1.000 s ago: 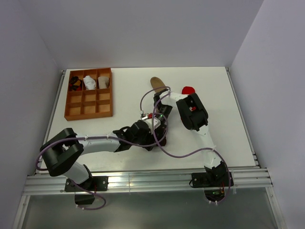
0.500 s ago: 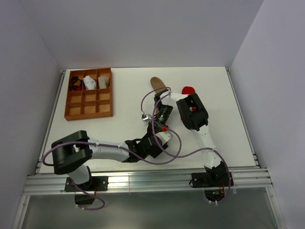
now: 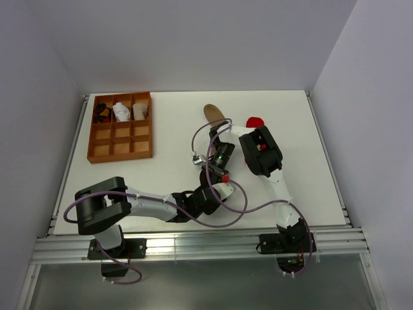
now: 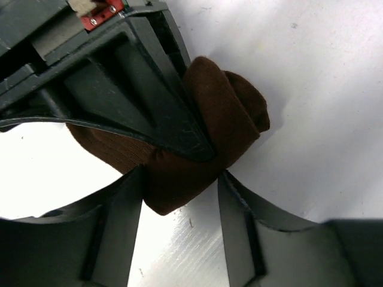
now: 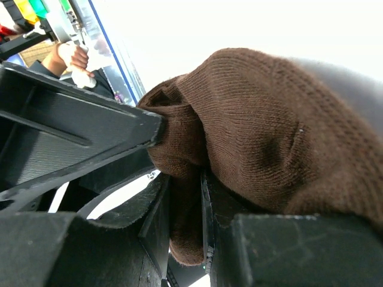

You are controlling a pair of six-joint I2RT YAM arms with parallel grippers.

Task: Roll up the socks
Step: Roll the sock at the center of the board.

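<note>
Rolled brown sock (image 4: 230,116) sits between both sets of jaws. The left gripper (image 4: 181,179) stands wide, one finger against each side of the roll's end. The right gripper (image 5: 184,203) is nearly closed, pinching a fold. The tan sock (image 3: 213,113) and red sock (image 3: 255,121) lie beyond the jaws.

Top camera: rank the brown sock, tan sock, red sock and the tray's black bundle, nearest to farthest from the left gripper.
1. Brown sock: between the left gripper's fingers.
2. Tan sock, back centre, and red sock, back right: too close to call.
3. Black bundle: tray's back-left compartment, far left.
</note>
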